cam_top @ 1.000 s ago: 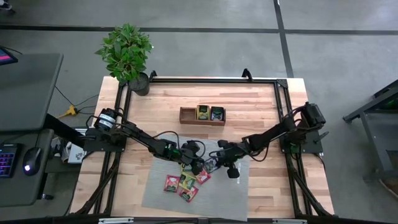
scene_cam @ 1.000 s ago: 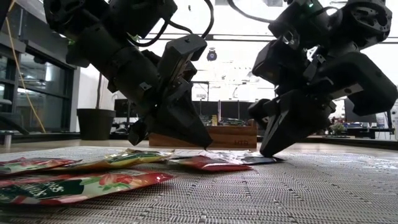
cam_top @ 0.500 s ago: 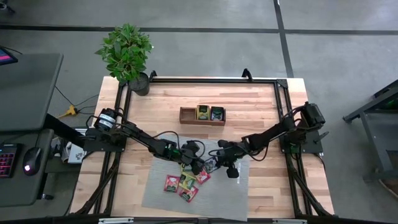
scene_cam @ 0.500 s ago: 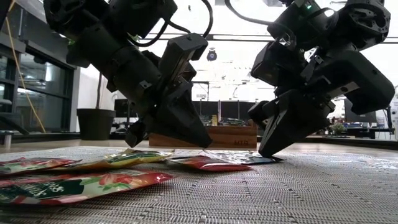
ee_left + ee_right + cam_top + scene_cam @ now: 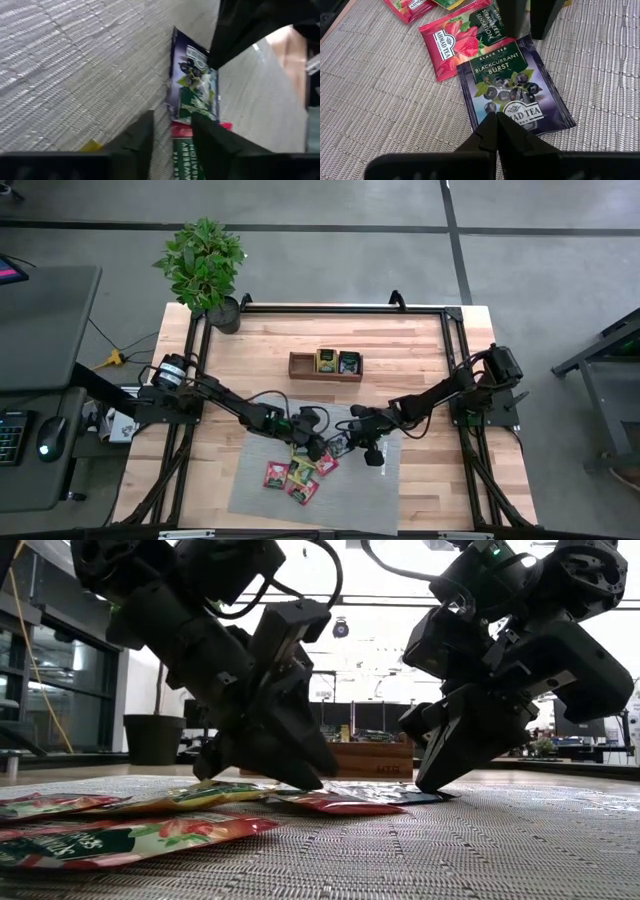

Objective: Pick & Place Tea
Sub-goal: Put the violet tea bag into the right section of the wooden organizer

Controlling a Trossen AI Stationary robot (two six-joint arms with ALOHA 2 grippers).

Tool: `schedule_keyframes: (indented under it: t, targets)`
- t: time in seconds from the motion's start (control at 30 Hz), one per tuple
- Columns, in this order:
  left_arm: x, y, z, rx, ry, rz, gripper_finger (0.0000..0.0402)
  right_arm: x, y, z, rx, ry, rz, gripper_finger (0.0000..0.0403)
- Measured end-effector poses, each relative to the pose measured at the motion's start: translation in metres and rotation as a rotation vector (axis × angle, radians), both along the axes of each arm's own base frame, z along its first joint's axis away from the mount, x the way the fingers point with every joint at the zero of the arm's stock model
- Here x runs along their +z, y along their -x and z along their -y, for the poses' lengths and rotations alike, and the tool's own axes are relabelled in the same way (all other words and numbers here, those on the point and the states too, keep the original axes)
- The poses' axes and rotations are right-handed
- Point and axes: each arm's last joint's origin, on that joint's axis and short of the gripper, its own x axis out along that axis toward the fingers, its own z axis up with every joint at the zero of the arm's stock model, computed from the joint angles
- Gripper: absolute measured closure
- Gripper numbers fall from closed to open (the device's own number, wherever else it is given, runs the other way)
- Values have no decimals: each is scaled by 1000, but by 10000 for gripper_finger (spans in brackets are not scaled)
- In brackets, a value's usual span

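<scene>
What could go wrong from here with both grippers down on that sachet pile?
1. The left gripper, fingers apart, straddles the strawberry sachet, which lies partly under the blackcurrant sachet; closing may catch both or drag one.
2. The right gripper, shut, sits low at the blackcurrant sachet's edge on the grey mat; it might push the flat sachet rather than lift it.
3. Both grippers work close together; a collision looks possible.

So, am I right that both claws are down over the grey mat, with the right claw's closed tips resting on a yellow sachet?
Not quite: the right claw is shut on the mat, but its tips sit on the dark purple Blackcurrant Burst sachet, not a yellow one, as the right wrist view shows. The left claw is down there too.
</scene>
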Motion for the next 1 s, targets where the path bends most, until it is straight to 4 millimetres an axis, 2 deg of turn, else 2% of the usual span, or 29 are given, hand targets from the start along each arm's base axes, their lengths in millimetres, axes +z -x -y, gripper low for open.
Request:
schedule_keyframes:
  t: [0.13, 0.27, 0.73, 1.0]
  targets:
    - [1, -3, -5, -25, 67, 3, 219, 0, 0, 0, 0, -1, 2, 403]
    - [2, -6, -13, -39, 99, 3, 194, 0, 0, 0, 1, -3, 9, 403]
    - [2, -8, -20, -49, 125, -2, 193, 2, -3, 0, -17, 5, 45, 403]
    - [2, -8, -20, -49, 124, -2, 193, 5, -8, 12, -62, -1, 87, 403]
